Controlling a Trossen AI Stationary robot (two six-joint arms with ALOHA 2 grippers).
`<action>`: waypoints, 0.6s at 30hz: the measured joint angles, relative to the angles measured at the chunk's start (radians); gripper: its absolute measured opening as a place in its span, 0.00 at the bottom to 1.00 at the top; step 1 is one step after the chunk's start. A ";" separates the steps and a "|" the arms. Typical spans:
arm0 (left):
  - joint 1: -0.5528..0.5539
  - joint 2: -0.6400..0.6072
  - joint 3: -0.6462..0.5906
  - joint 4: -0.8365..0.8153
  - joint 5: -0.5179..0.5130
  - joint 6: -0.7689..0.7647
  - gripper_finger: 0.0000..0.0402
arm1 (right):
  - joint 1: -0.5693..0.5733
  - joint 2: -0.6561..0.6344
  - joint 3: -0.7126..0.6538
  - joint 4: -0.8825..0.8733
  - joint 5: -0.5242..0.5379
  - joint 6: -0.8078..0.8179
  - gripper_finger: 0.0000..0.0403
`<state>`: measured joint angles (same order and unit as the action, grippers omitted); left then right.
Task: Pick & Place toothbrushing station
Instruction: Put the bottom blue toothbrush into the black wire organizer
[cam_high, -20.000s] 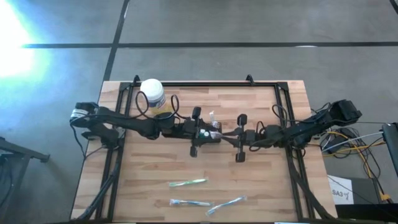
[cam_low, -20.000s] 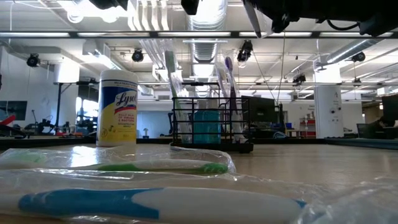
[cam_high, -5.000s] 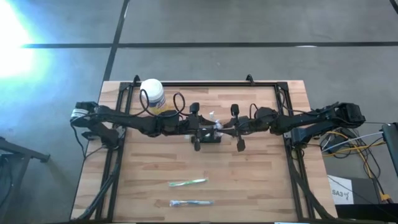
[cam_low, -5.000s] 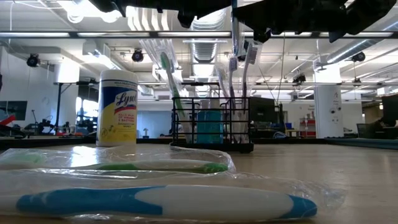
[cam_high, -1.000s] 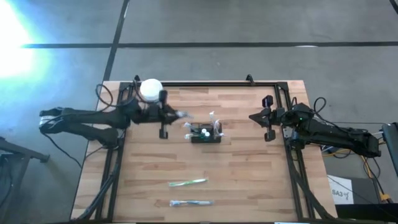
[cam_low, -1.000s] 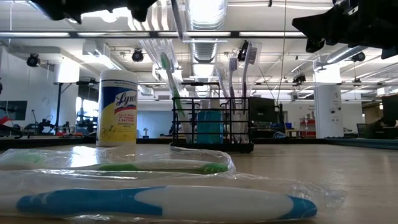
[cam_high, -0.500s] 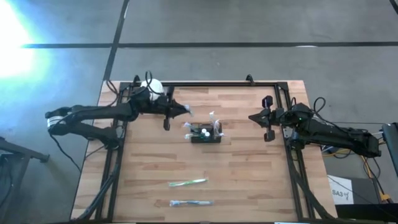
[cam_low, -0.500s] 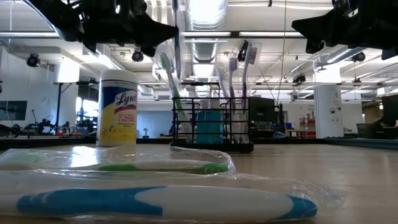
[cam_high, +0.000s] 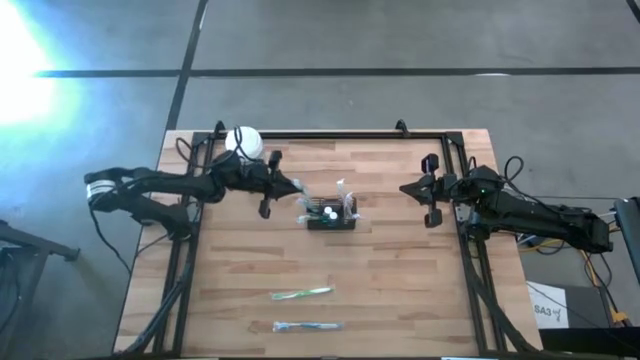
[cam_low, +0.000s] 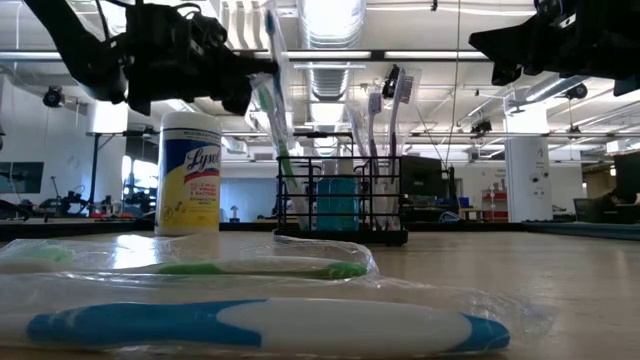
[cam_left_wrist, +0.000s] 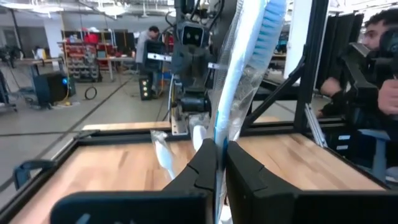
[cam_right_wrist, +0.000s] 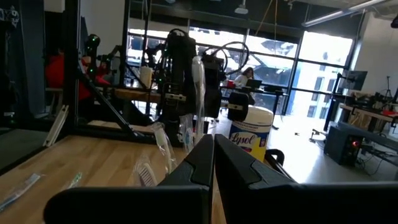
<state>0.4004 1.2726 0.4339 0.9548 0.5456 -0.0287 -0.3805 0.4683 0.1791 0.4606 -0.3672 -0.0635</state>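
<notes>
your left gripper (cam_high: 283, 185) — jaws pinching a wrapped toothbrush (cam_left_wrist: 245, 68), just left of the toothbrushing station (cam_high: 331, 213) mid-table | right gripper (cam_high: 412, 189) — jaws pressed together, empty, parked near the right edge

Floor (cam_high: 400, 40): grey concrete, glare pooling at one side.
Ceiling (cam_low: 330, 60): strip lights shining, ducts running exposed.
Windows (cam_right_wrist: 280, 56): letting in daylight.

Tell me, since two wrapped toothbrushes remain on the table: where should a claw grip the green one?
Grip the green toothbrush mid-handle, coming straight down from above. It lies flat and crosswise on the table, well apart from the blue toothbrush, so claw fingers can probably straddle its narrow handle front and back.
</notes>
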 joint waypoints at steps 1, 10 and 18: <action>0.000 0.005 0.001 0.007 0.000 0.000 0.04 | 0.000 0.000 0.000 0.000 0.000 0.000 0.02; 0.000 0.115 0.019 0.055 0.001 0.002 0.03 | 0.000 0.000 0.000 0.002 0.001 0.000 0.02; 0.000 0.215 0.020 0.139 0.000 0.001 0.03 | 0.000 0.000 0.000 0.001 0.001 0.000 0.02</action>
<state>0.4004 1.4879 0.4538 1.0938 0.5461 -0.0280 -0.3801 0.4683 0.1791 0.4614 -0.3660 -0.0635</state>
